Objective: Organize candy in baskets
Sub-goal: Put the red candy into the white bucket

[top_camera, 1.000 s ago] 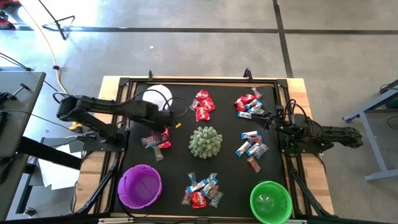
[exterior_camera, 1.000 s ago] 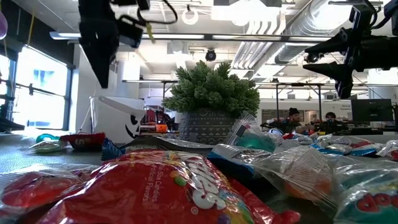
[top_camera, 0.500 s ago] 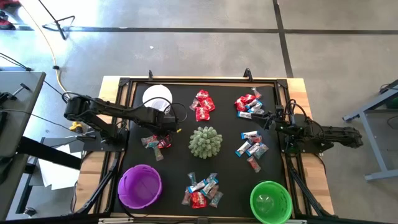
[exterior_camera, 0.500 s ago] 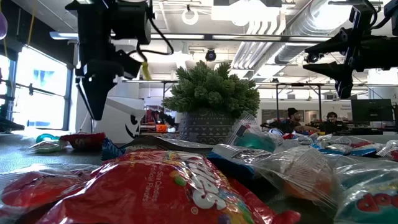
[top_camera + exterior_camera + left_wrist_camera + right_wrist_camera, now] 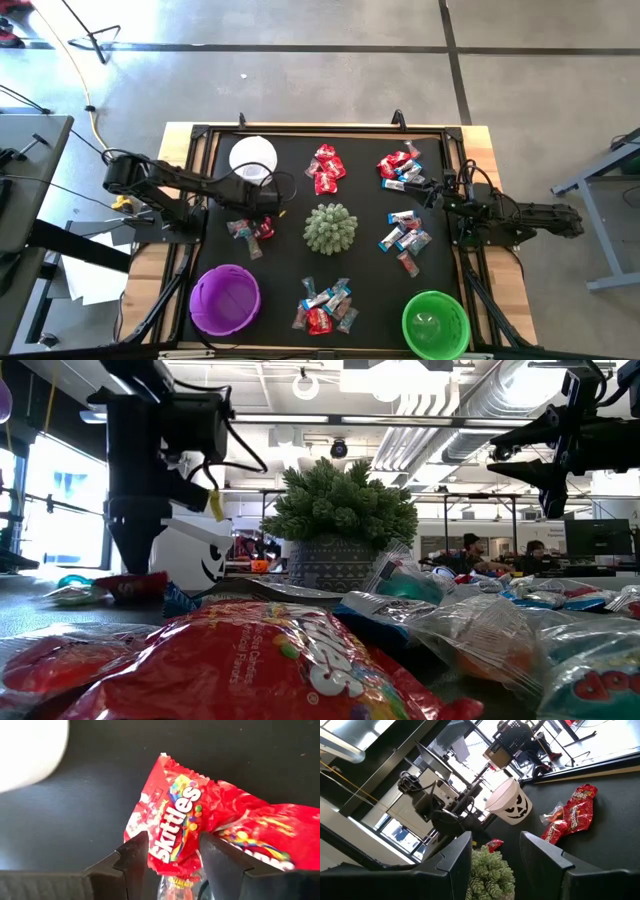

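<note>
Black mat, 3 baskets (image 5: 251, 157), 5 candy (image 5: 251, 230) piles, left end effector (image 5: 172, 852) spread over red packet (image 5: 175, 822), right end effector (image 5: 495, 851) released.

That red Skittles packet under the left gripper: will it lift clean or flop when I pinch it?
Probably floppy: the shiny red Skittles packet is creased, crinkled film, so its ends should sag. It looks small and flat, likely light. The glossy wrapper may slip between the left gripper fingers, and it overlaps a second red packet, which might drag along.
</note>
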